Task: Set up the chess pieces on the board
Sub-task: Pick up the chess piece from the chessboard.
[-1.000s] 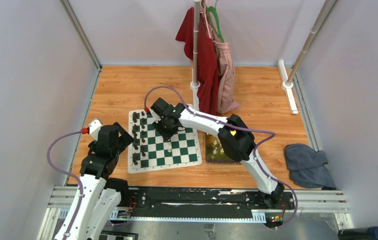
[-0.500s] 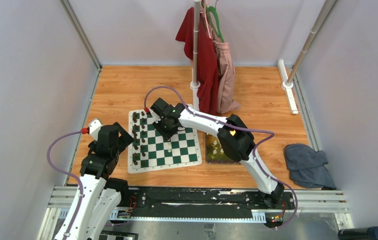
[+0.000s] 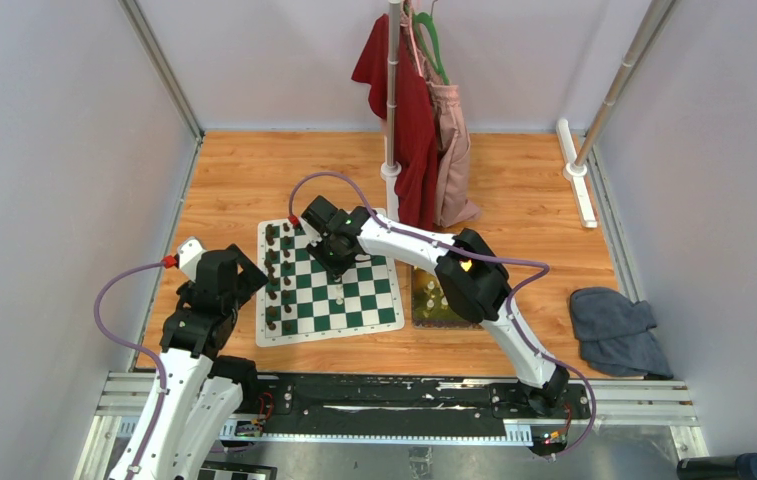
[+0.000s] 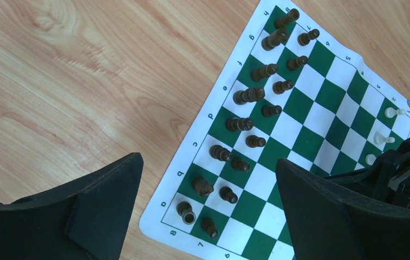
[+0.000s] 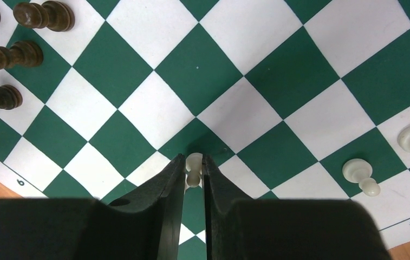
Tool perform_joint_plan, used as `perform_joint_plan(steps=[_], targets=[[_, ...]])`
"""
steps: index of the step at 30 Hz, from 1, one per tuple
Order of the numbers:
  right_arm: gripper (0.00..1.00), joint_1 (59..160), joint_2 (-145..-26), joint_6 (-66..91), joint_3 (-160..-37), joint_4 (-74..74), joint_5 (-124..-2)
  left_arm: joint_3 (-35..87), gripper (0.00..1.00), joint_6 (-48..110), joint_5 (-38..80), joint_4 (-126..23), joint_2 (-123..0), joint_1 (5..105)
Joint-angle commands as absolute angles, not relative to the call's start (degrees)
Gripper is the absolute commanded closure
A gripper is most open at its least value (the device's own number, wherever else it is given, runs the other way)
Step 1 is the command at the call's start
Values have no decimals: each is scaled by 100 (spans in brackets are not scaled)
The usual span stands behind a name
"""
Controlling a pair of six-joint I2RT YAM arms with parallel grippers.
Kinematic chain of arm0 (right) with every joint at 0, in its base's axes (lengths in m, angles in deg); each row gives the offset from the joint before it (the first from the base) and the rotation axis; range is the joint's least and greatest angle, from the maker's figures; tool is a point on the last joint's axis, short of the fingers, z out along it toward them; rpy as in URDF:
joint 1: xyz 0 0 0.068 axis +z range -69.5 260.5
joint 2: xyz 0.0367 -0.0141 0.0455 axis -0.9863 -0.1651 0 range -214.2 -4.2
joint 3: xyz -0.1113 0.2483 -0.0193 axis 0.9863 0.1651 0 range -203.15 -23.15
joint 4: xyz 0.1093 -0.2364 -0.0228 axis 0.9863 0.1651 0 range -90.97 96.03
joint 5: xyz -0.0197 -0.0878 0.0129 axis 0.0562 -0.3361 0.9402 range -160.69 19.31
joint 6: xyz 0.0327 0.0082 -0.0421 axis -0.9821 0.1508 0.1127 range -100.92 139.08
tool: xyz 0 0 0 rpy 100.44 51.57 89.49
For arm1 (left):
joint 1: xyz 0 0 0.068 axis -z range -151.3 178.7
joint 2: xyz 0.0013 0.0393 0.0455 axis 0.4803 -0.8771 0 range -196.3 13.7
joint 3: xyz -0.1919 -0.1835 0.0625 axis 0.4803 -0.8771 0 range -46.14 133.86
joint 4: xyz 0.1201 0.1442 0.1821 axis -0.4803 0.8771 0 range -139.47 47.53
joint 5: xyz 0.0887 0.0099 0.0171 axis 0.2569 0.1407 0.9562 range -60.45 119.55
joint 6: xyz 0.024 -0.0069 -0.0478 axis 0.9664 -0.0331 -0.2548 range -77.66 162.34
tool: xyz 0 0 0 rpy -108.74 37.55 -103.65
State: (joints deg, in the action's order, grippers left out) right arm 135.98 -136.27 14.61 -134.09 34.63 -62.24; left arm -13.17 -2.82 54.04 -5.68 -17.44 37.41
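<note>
White pawn [image 5: 194, 169] snug in the narrow right gripper [image 5: 193, 159], over the board [image 5: 278, 70].

Table [image 3: 254, 170]: light wood top.
Board [image 3: 354, 298]: flat on it, under the right gripper [image 3: 332, 265].
Tray [image 3: 434, 320]: right of the gripper, just beside the board.
Cloth [image 3: 619, 330]: grey, well to its right.
Pole base [image 3: 390, 172]: beyond it.

The right arm [image 3: 424, 245] reached far forward and to the left, its right gripper [image 5: 193, 158] pointing down with jaws pinched on a white pawn [image 5: 194, 167]. The left arm [image 3: 189, 340] sat folded near its base, the left gripper [image 4: 208, 165] with jaws spread wide.
</note>
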Motion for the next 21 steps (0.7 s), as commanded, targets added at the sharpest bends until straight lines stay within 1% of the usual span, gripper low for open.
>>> perform_joint_plan(steps=[1, 3, 15, 21], targets=[[78, 13539, -13667, 1452, -13393, 3650, -6387, -1388, 0, -230, 5444, -649, -1724, 3714], [79, 13534, -13665, 1460, -13383, 3664, -6424, -1388, 0, -230, 5458, -654, -1724, 3714], [91, 13539, -13595, 1494, -13409, 3753, -6538, -1362, 0, -213, 5449, -649, -1794, 3714], [94, 13534, -13547, 1561, -13595, 3891, -6647, -1354, 0, -228, 5468, -639, -1794, 3714]])
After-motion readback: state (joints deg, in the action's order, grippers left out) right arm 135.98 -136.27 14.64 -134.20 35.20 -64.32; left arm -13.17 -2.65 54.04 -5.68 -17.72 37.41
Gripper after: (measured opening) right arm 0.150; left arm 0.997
